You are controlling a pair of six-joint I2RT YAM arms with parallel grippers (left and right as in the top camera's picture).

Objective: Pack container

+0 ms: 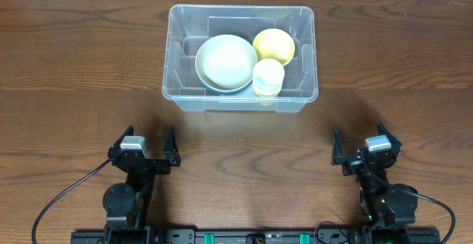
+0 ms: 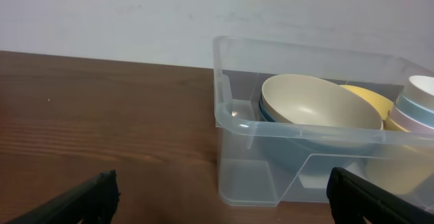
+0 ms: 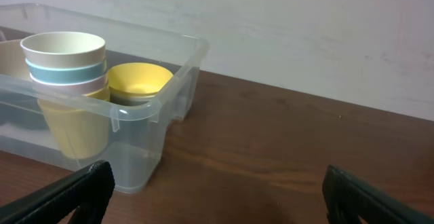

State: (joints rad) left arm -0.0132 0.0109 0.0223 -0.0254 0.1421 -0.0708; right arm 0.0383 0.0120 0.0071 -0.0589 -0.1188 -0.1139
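Observation:
The clear plastic container (image 1: 240,100) stands at the table's far middle. Inside it are a cream bowl nested in a blue bowl (image 1: 226,63), a yellow bowl (image 1: 273,45) and a stack of cups (image 1: 268,78). The container also shows in the left wrist view (image 2: 251,142) and in the right wrist view (image 3: 146,115). My left gripper (image 1: 144,151) is open and empty near the front left, well short of the container. My right gripper (image 1: 366,149) is open and empty near the front right.
The brown wooden table (image 1: 74,89) stretches out on both sides of the container. A white wall (image 2: 135,20) rises behind the table. The arm bases and cables sit at the front edge.

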